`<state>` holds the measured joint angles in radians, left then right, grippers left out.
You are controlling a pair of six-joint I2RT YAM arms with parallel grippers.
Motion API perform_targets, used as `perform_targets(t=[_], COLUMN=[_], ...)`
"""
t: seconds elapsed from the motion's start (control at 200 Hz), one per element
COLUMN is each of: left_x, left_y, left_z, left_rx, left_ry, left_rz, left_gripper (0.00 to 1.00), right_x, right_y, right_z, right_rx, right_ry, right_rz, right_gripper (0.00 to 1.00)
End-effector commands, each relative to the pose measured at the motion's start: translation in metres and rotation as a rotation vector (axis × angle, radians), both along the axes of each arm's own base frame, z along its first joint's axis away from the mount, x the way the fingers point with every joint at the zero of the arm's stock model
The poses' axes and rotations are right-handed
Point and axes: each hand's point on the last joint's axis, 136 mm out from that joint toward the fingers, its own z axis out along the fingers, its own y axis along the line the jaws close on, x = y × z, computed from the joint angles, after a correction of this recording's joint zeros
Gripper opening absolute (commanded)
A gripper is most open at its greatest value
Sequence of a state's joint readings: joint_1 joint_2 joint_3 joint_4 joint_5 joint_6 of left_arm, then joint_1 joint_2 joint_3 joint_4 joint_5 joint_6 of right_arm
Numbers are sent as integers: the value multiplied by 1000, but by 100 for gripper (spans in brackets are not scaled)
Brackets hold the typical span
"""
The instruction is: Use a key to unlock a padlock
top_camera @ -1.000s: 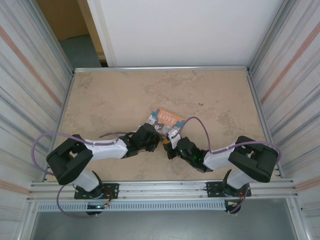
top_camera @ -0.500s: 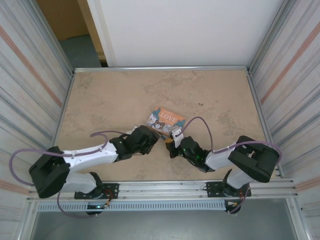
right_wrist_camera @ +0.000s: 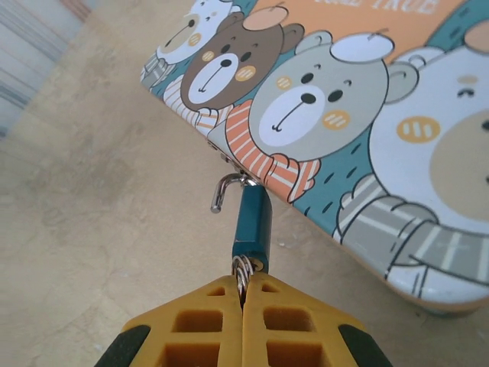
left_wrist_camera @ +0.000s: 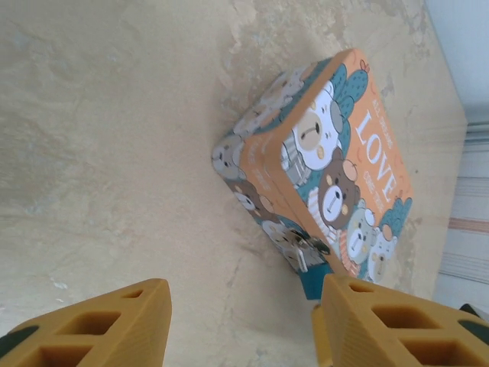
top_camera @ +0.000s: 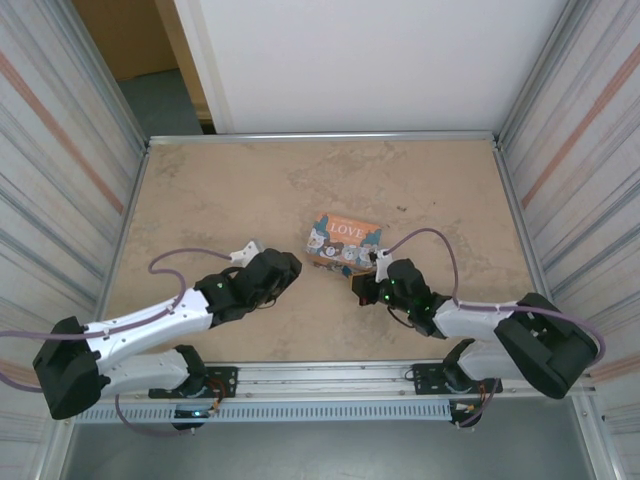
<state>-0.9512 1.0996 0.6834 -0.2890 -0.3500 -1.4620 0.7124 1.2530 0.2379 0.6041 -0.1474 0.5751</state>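
The padlock (right_wrist_camera: 252,223), a small dark blue block, hangs from the latch on the near edge of the orange-and-teal "LOVE" box (right_wrist_camera: 367,99). Its pale metal loop (right_wrist_camera: 226,188) is swung out, with one end free. My right gripper (right_wrist_camera: 243,281) is shut on the key's ring (right_wrist_camera: 243,269) right at the lock's base; the key's blade is hidden. In the top view the right gripper (top_camera: 364,287) sits at the box's (top_camera: 345,238) near edge. My left gripper (left_wrist_camera: 241,325) is open with nothing between its fingers, a short way left of the box (left_wrist_camera: 336,153) and padlock (left_wrist_camera: 312,281).
The box lies mid-table on the beige surface (top_camera: 220,190). Ribbed metal walls (top_camera: 60,180) close in both sides, with a metal rail (top_camera: 320,375) along the near edge. Purple cables loop over both arms.
My left gripper opened and pulled back to the left, away from the box. The right gripper, still shut, and the box shifted a little to the right.
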Motion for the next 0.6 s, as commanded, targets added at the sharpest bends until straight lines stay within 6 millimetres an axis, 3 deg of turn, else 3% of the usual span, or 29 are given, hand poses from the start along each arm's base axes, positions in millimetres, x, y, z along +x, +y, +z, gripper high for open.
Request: perform_targets(t=[0.0, 0.205, 0.596], left_x=[5, 7, 7], left_y=[10, 11, 25], left_z=[13, 18, 26], left_rx=[77, 84, 122], left_ry=[-54, -76, -115], left_rz=[11, 10, 27], left_gripper=[55, 55, 55], right_x=[-19, -26, -27], right_y=[-9, -19, -23], right_z=[-22, -39, -58], right_rx=[23, 51, 23], right_ry=[209, 339, 413], right_rz=[7, -26, -61], right_gripper=[0, 0, 0])
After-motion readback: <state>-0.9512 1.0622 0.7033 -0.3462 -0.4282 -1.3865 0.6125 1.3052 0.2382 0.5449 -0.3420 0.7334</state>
